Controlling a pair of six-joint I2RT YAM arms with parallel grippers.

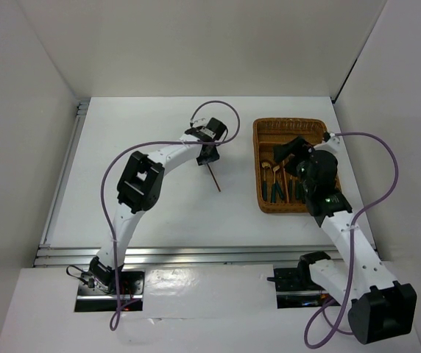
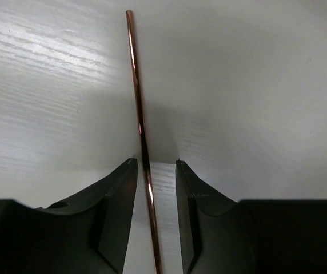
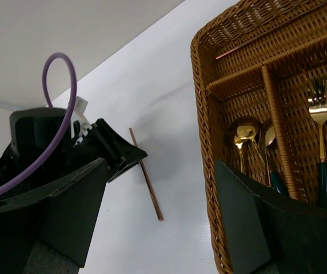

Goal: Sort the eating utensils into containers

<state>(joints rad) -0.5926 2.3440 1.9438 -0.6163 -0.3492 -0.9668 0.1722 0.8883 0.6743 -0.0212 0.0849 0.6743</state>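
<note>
One thin brown chopstick lies on the white table left of the wicker tray. My left gripper is down at its far end. In the left wrist view the chopstick runs between the open fingers, nearer the left one, and is not clamped. It also shows in the right wrist view. My right gripper is open and empty, hovering over the tray's left rim. In the tray lie gold spoons, forks and another chopstick.
The tray sits at the right of the table, close to the right wall. White walls close in the table at the back and both sides. A purple cable loops over the left arm's wrist. A metal rail runs along the near edge.
</note>
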